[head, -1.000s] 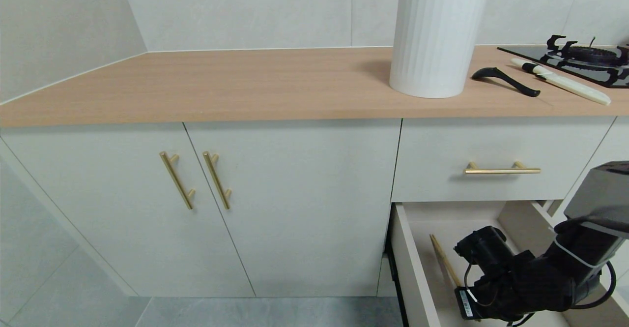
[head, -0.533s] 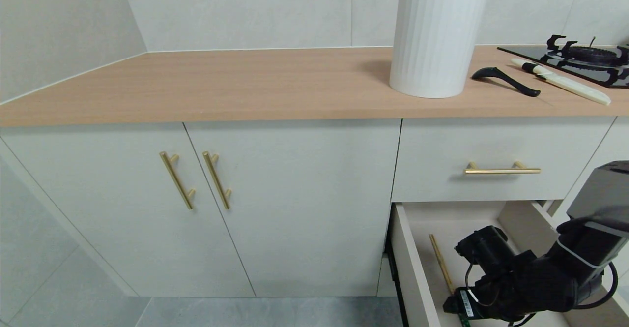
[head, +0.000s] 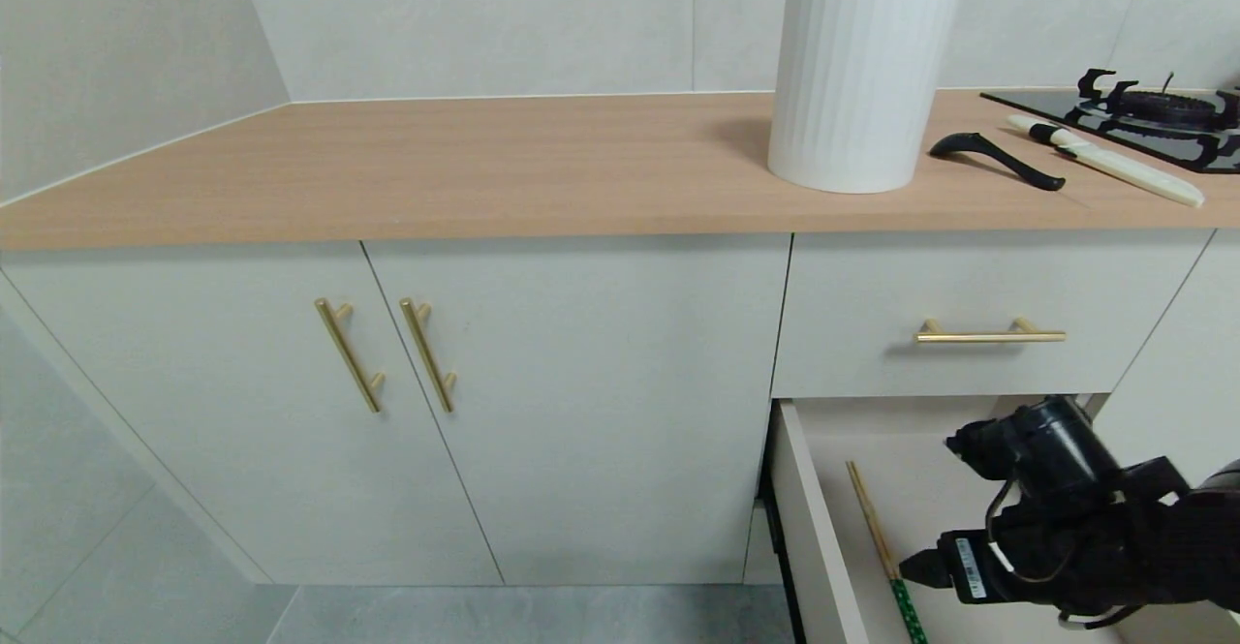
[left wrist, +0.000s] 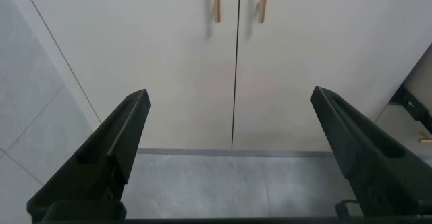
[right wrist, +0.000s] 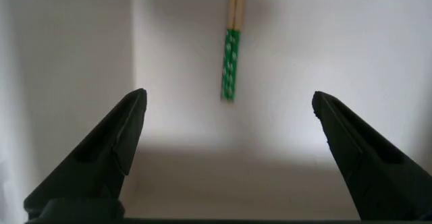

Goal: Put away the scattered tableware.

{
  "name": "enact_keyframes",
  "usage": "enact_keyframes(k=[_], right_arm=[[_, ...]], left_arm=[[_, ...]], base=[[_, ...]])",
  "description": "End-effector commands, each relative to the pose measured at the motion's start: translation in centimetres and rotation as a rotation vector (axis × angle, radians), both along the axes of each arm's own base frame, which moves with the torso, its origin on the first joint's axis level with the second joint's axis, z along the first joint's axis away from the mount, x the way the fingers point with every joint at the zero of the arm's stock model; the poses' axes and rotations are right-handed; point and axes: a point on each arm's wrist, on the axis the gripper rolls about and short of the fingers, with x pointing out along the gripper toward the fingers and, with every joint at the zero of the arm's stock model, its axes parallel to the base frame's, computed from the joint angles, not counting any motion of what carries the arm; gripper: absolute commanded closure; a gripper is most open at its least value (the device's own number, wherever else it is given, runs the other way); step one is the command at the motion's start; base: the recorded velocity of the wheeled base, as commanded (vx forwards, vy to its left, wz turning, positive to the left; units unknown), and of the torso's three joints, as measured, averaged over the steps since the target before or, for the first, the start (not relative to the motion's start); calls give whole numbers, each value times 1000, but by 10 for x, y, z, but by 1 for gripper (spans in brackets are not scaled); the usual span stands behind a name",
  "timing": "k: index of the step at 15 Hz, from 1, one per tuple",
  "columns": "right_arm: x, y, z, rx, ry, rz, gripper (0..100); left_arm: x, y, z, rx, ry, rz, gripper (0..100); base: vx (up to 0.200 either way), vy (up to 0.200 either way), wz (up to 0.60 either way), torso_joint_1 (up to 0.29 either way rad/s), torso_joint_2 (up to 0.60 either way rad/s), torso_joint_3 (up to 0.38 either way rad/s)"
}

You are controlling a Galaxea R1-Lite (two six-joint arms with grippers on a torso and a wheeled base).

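Note:
A pair of wooden chopsticks (head: 877,539) with green-patterned ends lies on the floor of the open lower drawer (head: 804,518), along its left wall. My right gripper (head: 920,568) hovers inside the drawer just right of the green ends, open and holding nothing. From the right wrist the chopsticks (right wrist: 231,55) lie ahead of the gripper (right wrist: 227,119), apart from both fingers. My left gripper (left wrist: 229,99) is open and empty, facing the closed cabinet doors low down. A black spoon (head: 998,157) and a white knife (head: 1114,162) lie on the counter at the right.
A tall white ribbed vase (head: 857,63) stands on the wooden counter (head: 436,160) left of the spoon. A gas hob (head: 1153,111) sits at the far right. The upper drawer with a gold handle (head: 988,336) is closed above the open one.
My right arm has pulled back to the right and slightly up, off the chopsticks. They stay on the drawer floor, and their green ends now show.

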Motion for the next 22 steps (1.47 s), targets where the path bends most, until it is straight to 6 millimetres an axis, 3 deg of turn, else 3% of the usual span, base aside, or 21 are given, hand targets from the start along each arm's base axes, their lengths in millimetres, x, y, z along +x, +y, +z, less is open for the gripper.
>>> enact_keyframes(k=[1, 2, 4, 8, 11, 19, 22], right_arm=[[-31, -15, 79, 87, -173, 5, 0], [-46, -25, 103, 101, -203, -12, 0], [-61, -40, 130, 105, -234, -65, 0], [-73, -78, 160, 11, -363, -173, 0], [-76, -89, 165, 19, -394, -170, 0], [-84, -89, 165, 4, -408, -132, 0], [-82, -89, 161, 2, -409, -132, 0]], left_arm=[[0, 0, 0, 1, 0, 1, 0], [0, 0, 0, -1, 0, 1, 0], [0, 0, 0, 1, 0, 1, 0], [0, 0, 0, 1, 0, 1, 0], [0, 0, 0, -1, 0, 1, 0], [0, 0, 0, 1, 0, 1, 0], [0, 0, 0, 1, 0, 1, 0]], base=[[0, 0, 0, 0, 0, 0], [0, 0, 0, 0, 0, 0], [0, 0, 0, 0, 0, 0], [0, 0, 0, 0, 0, 0], [0, 0, 0, 0, 0, 0], [0, 0, 0, 0, 0, 0], [0, 0, 0, 59, -245, -230]])
